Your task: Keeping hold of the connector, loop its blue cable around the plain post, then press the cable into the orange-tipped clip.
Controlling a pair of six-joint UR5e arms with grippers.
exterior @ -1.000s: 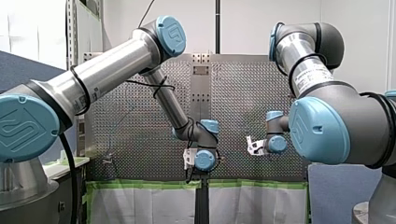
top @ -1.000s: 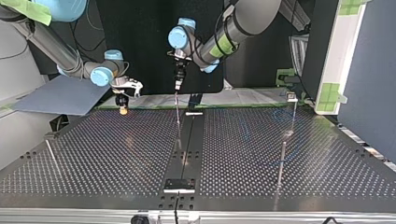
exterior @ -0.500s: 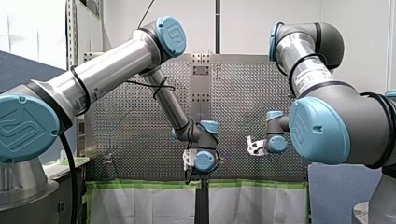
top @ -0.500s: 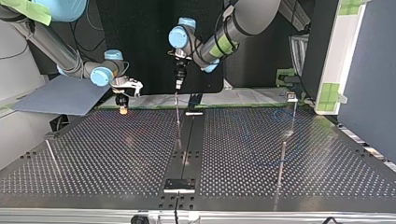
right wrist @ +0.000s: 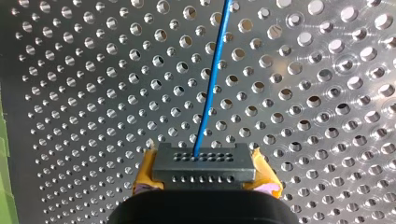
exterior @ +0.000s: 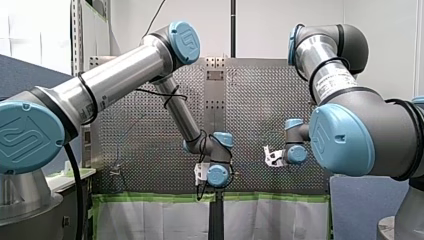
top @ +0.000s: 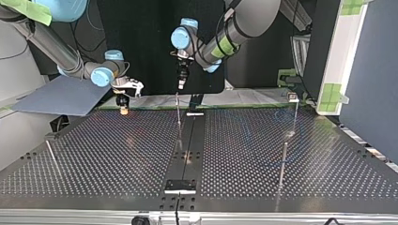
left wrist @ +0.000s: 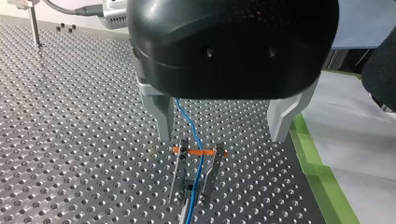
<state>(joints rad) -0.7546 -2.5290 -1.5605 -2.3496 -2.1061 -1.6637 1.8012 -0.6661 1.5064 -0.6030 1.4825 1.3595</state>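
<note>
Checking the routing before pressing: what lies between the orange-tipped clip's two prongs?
The blue cable runs between the prongs of the clip, below my open left gripper; the left wrist view shows it.

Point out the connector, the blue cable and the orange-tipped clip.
connector [right wrist: 204, 163], right wrist view, middle of its dark body.
blue cable [right wrist: 210, 88], right wrist view, mid-length.
orange-tipped clip [left wrist: 179, 170], left wrist view, one metal prong.

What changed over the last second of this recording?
My left arm's wrist dipped slightly down and left in the front view; my left claw is open over the orange-tipped clip. My right claw, shut on the connector, stayed put.
</note>
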